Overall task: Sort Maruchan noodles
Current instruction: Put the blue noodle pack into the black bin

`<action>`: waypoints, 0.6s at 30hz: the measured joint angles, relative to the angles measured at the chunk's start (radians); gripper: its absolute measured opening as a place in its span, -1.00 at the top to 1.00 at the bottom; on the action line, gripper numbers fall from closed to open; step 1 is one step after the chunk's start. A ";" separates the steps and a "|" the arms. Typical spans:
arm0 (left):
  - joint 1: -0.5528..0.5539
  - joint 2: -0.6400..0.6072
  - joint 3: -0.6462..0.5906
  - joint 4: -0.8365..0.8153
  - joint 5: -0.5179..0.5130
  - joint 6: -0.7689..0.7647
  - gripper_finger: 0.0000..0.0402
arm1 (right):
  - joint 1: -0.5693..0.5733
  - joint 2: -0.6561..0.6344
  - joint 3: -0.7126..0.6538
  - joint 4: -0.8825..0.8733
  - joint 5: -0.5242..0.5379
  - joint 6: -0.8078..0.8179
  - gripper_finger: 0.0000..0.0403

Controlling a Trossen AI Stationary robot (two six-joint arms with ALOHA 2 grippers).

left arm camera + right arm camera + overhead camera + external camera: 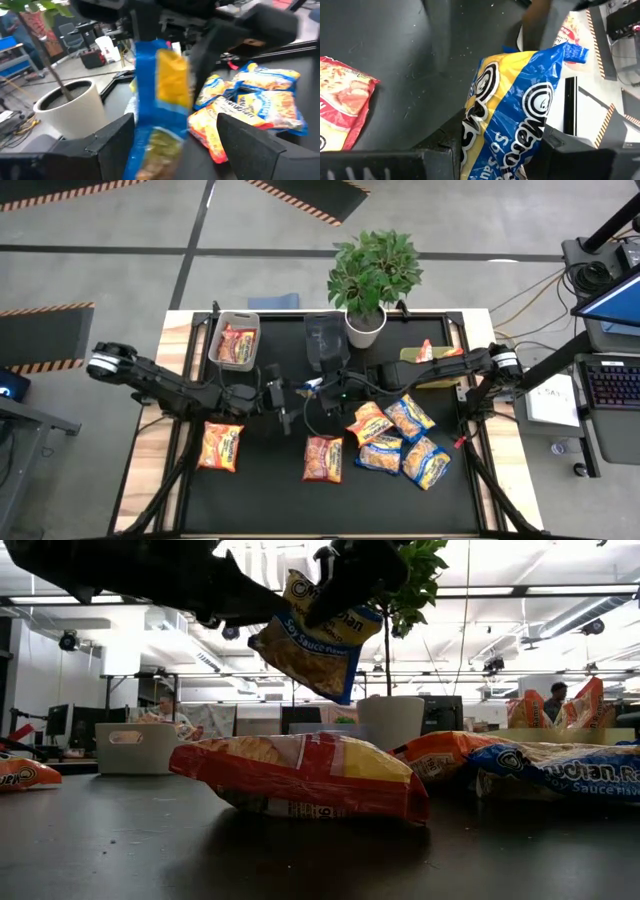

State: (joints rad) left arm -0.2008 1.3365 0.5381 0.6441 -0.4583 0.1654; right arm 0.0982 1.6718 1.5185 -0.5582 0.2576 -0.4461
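- Watching what looks like a mid-air handoff near the middle of the high view: the blue-and-yellow packet (515, 120) hangs between the two arms, well above the table (260, 500).
- The right gripper (495, 150) has its fingers pinched on the packet's upper end, so that one is doing the holding.
- The left gripper (170, 135) is spread as wide as it goes, a finger on either side of the packet, not gripping it as far as I can tell.
- Loose packets on the table: a heap of four (400, 440) at the right of the high view, two red-orange ones (322, 458) lower centre and lower left.
- The grey bin (235, 338) at upper left already has red-orange packets in it; a dark bin (325, 340) sits beside the potted plant (370, 280).
- My guess for the next move: the left arm moves in to take the packet from the right.
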 joint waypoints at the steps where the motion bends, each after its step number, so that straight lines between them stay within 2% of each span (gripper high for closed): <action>1: 0.006 0.000 0.000 0.000 0.000 0.000 -0.31 | 0.000 0.000 0.000 0.001 -0.003 0.000 0.34; 8: 0.037 0.000 0.000 0.000 0.079 -0.023 -0.21 | 0.002 0.000 0.000 0.001 -0.004 -0.001 0.34; 18: 0.053 0.116 0.000 0.102 0.076 -0.021 -0.15 | 0.002 0.000 0.000 -0.005 -0.005 0.000 0.34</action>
State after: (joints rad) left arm -0.1482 1.4521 0.5381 0.7466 -0.3828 0.1439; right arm 0.1005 1.6718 1.5185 -0.5634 0.2527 -0.4464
